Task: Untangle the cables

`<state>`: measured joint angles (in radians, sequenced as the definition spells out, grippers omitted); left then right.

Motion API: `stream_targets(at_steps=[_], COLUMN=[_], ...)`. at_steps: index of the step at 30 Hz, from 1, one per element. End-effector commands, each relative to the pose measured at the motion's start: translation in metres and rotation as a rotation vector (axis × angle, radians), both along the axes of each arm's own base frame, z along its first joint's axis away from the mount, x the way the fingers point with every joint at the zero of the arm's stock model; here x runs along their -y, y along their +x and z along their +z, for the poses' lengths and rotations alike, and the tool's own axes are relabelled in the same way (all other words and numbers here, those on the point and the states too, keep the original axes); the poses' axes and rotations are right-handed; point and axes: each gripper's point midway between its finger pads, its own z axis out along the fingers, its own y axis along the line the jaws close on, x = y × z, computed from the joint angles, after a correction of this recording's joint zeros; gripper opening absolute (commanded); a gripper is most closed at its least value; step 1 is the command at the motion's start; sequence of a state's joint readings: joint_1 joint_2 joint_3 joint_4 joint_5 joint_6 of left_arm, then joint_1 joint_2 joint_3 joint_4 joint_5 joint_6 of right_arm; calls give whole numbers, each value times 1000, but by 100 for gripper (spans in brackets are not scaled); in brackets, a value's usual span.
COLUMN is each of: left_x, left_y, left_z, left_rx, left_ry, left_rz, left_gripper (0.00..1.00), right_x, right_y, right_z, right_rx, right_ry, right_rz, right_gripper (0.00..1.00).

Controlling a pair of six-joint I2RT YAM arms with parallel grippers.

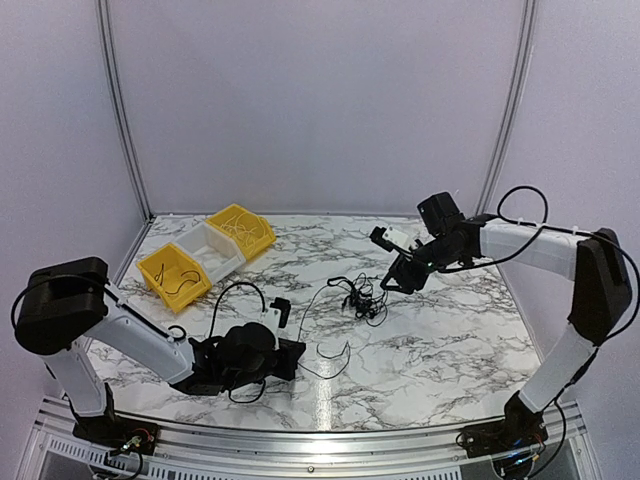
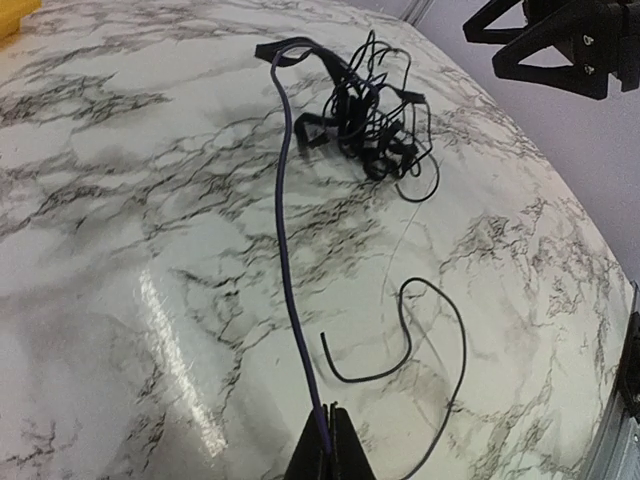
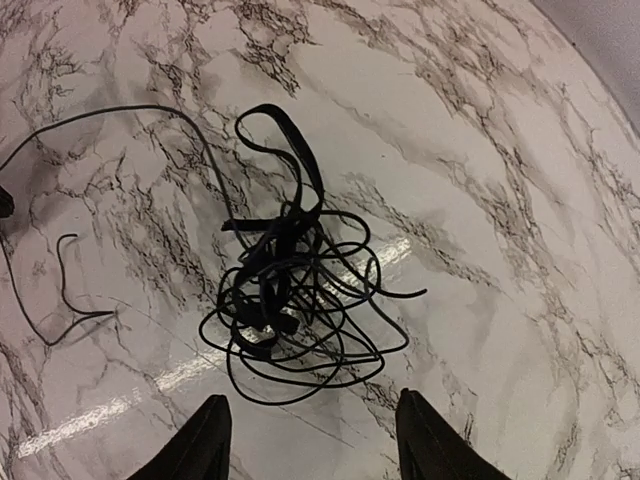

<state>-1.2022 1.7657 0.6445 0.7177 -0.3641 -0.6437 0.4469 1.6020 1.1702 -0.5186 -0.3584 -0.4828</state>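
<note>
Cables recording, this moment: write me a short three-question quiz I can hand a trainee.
1. True or false: the left gripper is shut on a strand that runs to the cable clump.
2. Pick one. The right gripper is: A) clamped on the clump; B) open near the clump, holding nothing; C) inside a bin.
3. Fill in: the bins at the table's far left are two yellow and one ____.

Key: 1 true; 2 B; 3 white.
</note>
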Motion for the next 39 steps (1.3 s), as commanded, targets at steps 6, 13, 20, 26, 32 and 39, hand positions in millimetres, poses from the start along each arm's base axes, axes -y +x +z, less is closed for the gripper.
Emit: stream_targets(at_steps=[6, 13, 20, 26, 32, 39], left_x=[-31, -34, -37, -43, -45, -46], left_y=[-3, -2, -1, -1, 0, 1], left_z=[-19, -17, -20, -14, -11, -4], left_rx=[-74, -65, -66, -56, -46, -35], left_ry=[-6, -3, 3, -8, -7, -22], left_rz=[97, 103, 113, 126, 129, 134], left_gripper=[0, 0, 0, 0, 0, 0], right_x=[-21, -42, -54, -43, -47, -54], right_y=[57, 59, 41, 36, 37, 38], right_z=[-18, -40, -37, -13, -14, -38], right_rx=[67, 5, -22, 36, 40, -34], right_ry=[-39, -15, 12, -12, -6, -17], right_rz=[-5, 65, 129, 137, 150, 166], right_gripper=[59, 59, 52, 48, 48, 48])
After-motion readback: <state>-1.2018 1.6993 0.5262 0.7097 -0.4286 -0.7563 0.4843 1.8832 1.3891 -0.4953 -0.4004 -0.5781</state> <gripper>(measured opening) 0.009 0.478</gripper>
